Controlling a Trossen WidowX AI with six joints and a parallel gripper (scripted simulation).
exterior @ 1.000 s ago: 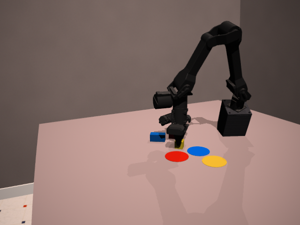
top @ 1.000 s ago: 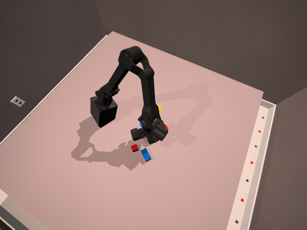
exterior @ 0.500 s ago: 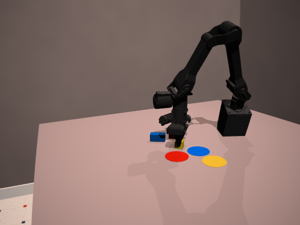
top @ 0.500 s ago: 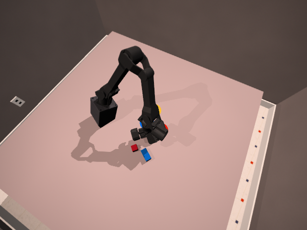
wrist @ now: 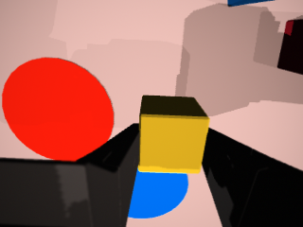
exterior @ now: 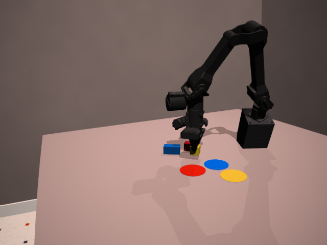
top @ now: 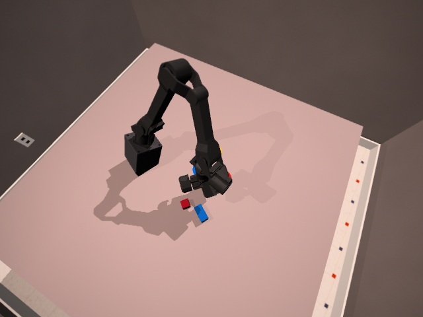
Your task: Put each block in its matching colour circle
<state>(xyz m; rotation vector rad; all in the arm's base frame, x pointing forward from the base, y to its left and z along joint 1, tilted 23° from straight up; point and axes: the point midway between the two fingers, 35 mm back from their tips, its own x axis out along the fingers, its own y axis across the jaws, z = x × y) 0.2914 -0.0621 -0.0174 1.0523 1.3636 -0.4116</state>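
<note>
My gripper (wrist: pixel 169 131) is shut on the yellow block (wrist: pixel 173 134), which sits between the two black fingers in the wrist view. In the exterior view the yellow block (exterior: pixel 195 150) is at the fingertips, low over the table, next to the red block (exterior: pixel 187 145) and the blue block (exterior: pixel 171 148). The red circle (exterior: pixel 192 170), blue circle (exterior: pixel 216 164) and yellow circle (exterior: pixel 233 175) lie in front of the blocks. In the top view the red block (top: pixel 185 203) and blue block (top: pixel 201 212) lie just below the gripper (top: pixel 191 184); the arm hides the circles and the yellow block.
The arm's black base (exterior: pixel 255 131) stands at the back right of the table. The table's edge (top: pixel 341 221) runs along the right side in the top view.
</note>
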